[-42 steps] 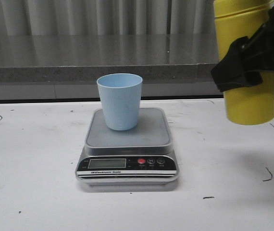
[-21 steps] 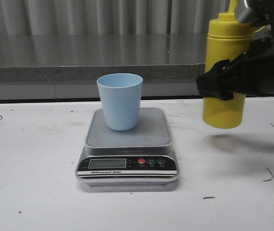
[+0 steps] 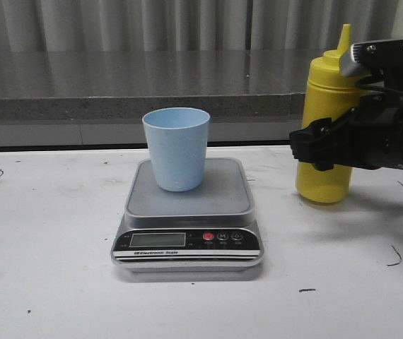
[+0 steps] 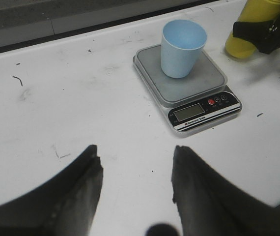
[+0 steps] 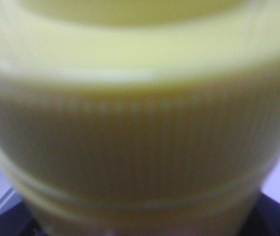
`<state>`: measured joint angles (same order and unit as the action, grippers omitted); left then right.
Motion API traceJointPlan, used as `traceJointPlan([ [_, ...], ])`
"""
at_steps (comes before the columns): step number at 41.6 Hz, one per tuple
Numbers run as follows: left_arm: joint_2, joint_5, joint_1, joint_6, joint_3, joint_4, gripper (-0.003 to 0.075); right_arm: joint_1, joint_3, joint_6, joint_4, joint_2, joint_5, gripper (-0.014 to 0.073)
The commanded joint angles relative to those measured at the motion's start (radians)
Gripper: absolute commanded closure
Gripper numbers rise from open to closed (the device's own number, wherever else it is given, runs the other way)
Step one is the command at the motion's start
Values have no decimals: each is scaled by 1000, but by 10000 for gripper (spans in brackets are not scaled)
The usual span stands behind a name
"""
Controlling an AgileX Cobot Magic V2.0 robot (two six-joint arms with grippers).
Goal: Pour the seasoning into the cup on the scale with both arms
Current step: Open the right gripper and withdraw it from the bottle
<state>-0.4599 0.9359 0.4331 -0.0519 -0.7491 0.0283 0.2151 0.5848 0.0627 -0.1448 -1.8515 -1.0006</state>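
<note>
Dropping lower, the seasoning [image 3: 326, 120] is now almost upright just above the table [image 3: 46, 282], right hand [image 3: 329, 145] pinching it and hiding its middle; left hand [image 4: 135, 191] is hanging spread; scale [image 3: 187, 240] label is reading "Electronic Scale".

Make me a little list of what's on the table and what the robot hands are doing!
cup: pale blue cup, upright on the scale
bottle: yellow seasoning bottle, almost upright, right of the scale, base just above the table
right gripper: right gripper clamped around the bottle's middle
left gripper: left gripper open, holding nothing, away from the scale
pouring: not begun
</note>
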Motion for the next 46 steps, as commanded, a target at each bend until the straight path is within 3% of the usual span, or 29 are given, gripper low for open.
traceJointPlan([
  [1, -6, -67, -3, -8, -27, 3, 386, -5, 28, -9, 15, 18, -169, 300],
  [8, -6, -67, -3, -8, -27, 3, 386, -5, 28, -9, 15, 5, -153, 265],
  [23, -6, -67, -3, -8, -27, 3, 386, -5, 26, -9, 15, 7, -65, -24],
  [37, -6, -67, -3, -8, -27, 3, 386, -4, -94, -4, 14, 105, -12, -21],
  [40, -6, -67, -3, -8, -27, 3, 386, -3, -124, 10, 10, 158, 60, -21],
  [46, -6, -67, -3, -8, -27, 3, 386, -2, -124, 125, -61, 328, 455, -21],
])
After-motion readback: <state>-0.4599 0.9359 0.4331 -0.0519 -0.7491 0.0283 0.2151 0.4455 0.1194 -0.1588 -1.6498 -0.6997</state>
